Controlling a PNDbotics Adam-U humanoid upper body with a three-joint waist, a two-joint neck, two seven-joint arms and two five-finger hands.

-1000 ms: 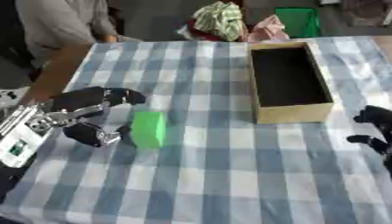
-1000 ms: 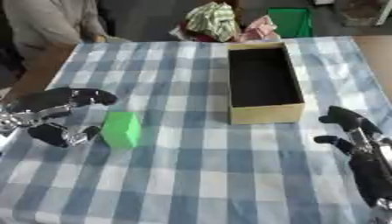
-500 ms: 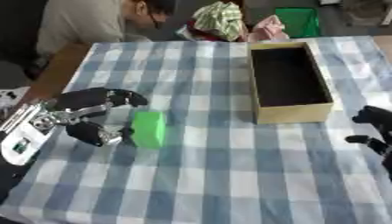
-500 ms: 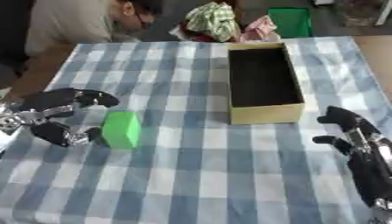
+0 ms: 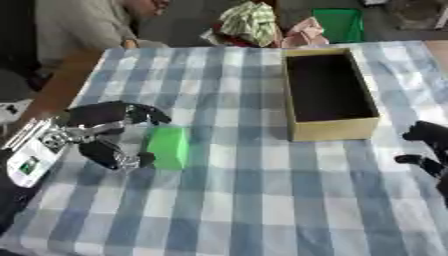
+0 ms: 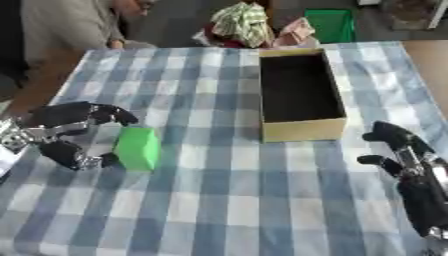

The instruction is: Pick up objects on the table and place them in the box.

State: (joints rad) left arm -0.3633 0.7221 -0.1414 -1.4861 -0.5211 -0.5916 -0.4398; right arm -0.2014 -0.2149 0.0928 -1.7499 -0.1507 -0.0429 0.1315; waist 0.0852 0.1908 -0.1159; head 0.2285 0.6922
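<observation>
The green block [image 5: 168,147] stands on the blue-and-white checked tablecloth [image 5: 262,200], well to the left of the open tan box [image 5: 330,93], whose dark inside holds nothing visible. The left hand [image 5: 103,131] sits just beside the block's left face, fingers arched above and thumb curled below, spread wide around that side without closing on it. The right hand [image 6: 404,155] hovers above the table at the right edge, fingers relaxed, holding nothing.

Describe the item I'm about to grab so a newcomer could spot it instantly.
Start at the checked tablecloth and find the long open box on its right half. Look left across the cloth to the left hand; beside its fingers stands the green block, the only bright green thing on the cloth.
</observation>
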